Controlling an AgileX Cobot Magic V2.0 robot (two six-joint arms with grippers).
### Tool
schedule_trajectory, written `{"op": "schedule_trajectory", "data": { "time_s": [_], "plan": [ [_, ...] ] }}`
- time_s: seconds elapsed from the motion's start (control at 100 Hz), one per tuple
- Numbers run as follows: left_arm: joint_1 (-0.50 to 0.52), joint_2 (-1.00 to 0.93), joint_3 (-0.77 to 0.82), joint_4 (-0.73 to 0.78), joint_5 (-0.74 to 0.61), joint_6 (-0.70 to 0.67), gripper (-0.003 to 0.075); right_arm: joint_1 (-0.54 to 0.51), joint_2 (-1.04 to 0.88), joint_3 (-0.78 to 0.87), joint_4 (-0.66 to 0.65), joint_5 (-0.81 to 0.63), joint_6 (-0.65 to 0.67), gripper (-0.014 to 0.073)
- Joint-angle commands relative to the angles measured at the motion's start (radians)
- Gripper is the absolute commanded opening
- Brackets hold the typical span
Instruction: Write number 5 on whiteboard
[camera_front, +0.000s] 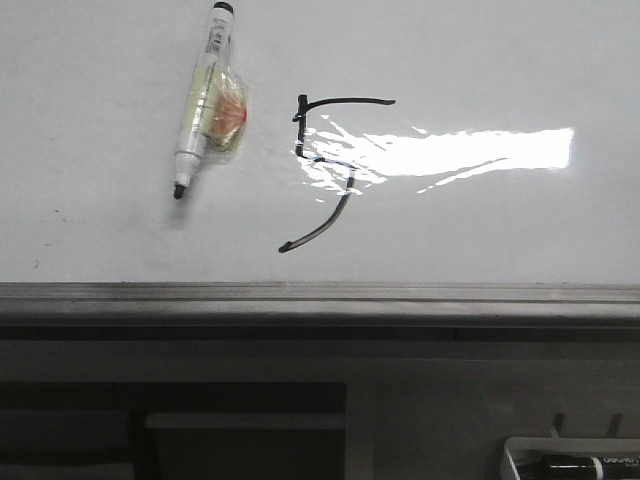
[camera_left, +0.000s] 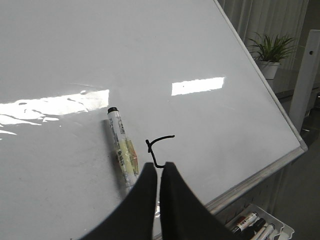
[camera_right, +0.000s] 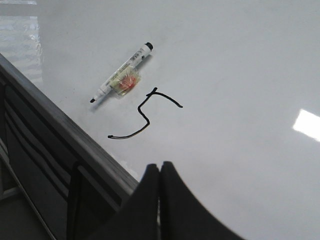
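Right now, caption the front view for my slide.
Black marker-ink number 5 on glossy whiteboard; uncapped white marker lying beside it.

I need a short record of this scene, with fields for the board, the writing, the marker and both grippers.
board: whiteboard, lying flat, glare on it
writing: number 5, black ink, complete
marker: marker, uncapped, lying on the board beside the figure, a small wrapped piece against its side
left gripper: shut, empty, above the board
right gripper: shut, empty, above the board
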Motion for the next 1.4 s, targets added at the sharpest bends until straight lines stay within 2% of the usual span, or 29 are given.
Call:
{"op": "schedule_trajectory", "data": {
  "time_s": [0.0,0.11,0.21,0.33,0.42,0.49,0.55,0.67,0.85,1.39],
  "plan": [
    [0.0,0.008,-0.022,-0.01,-0.051,0.0,-0.002,-0.005,0.01,-0.024,-0.009,-0.075,0.002,-0.0061],
    [0.006,-0.001,-0.001,0.004,-0.053,0.0,-0.002,-0.005,0.01,-0.024,-0.009,-0.075,0.002,-0.0061],
    [0.057,-0.021,0.034,0.208,-0.058,-0.02,-0.002,-0.005,0.01,-0.024,-0.009,-0.073,0.002,-0.0061],
    [0.202,-0.079,0.137,0.465,-0.09,-0.295,-0.002,-0.005,0.01,-0.024,-0.009,-0.073,0.002,-0.0061],
    [0.342,-0.142,0.213,0.545,-0.082,-0.426,-0.002,-0.005,0.01,-0.024,-0.009,-0.073,0.002,-0.0061],
    [0.444,-0.188,0.255,0.549,-0.031,-0.466,-0.002,-0.005,0.01,-0.024,-0.009,-0.073,0.002,-0.0061],
    [0.521,-0.223,0.258,0.56,0.087,-0.479,-0.002,-0.005,0.01,-0.024,-0.009,-0.073,0.002,-0.0061],
    [0.613,-0.22,0.258,0.575,0.199,-0.482,-0.002,-0.005,0.01,-0.024,-0.009,-0.073,0.002,-0.0061],
    [0.651,-0.22,0.258,0.568,0.199,-0.482,-0.002,-0.005,0.01,-0.024,-0.009,-0.073,0.002,-0.0061],
    [0.651,-0.22,0.258,0.568,0.199,-0.482,-0.002,-0.005,0.01,-0.024,-0.009,-0.073,0.002,-0.0061]
  ]
}}
